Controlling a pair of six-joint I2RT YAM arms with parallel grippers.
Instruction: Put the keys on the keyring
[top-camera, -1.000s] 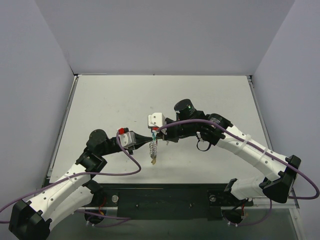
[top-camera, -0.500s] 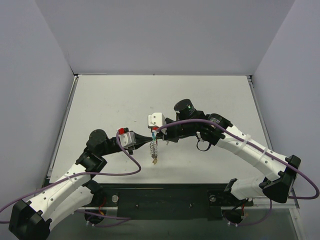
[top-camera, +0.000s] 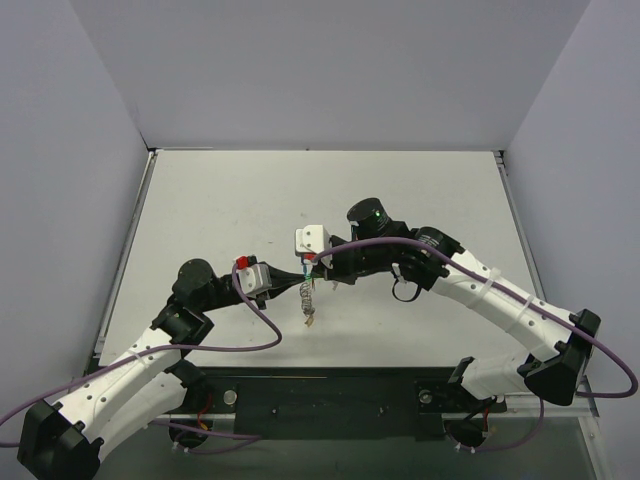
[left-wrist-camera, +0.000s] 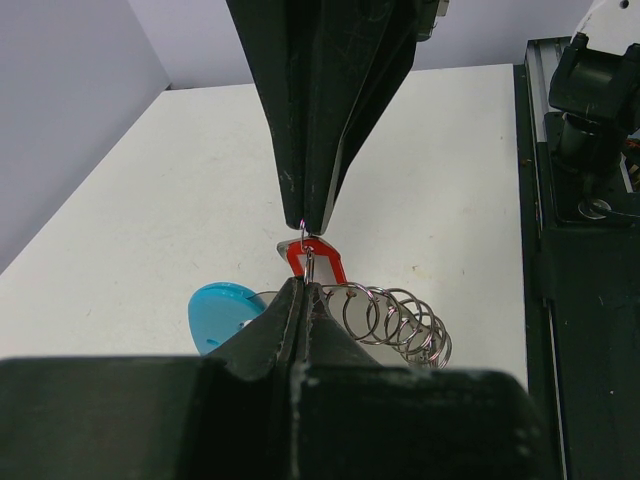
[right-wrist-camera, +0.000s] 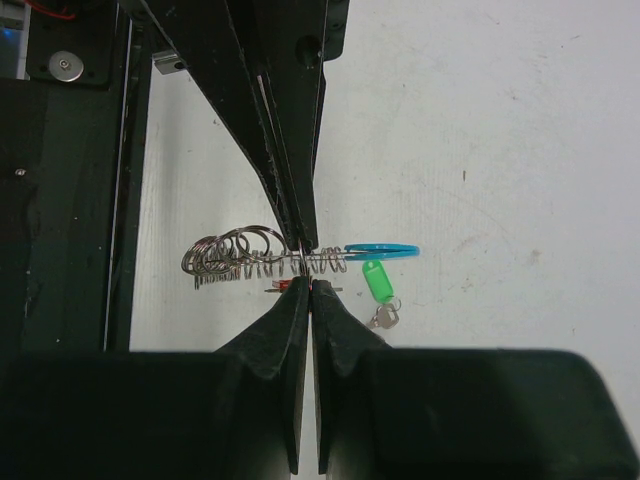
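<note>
Keyring (left-wrist-camera: 395, 318) is hanging above the middle of the desk (top-camera: 200, 200), with my left gripper (left-wrist-camera: 303, 292) clenching its chain. My right gripper (right-wrist-camera: 305, 288) is pinching tight too, on the red key (left-wrist-camera: 318, 262) as far as I can judge. I am aiming to slide that key's loop slowly onto the wire, tips aligned, neither pinch loosening.
</note>
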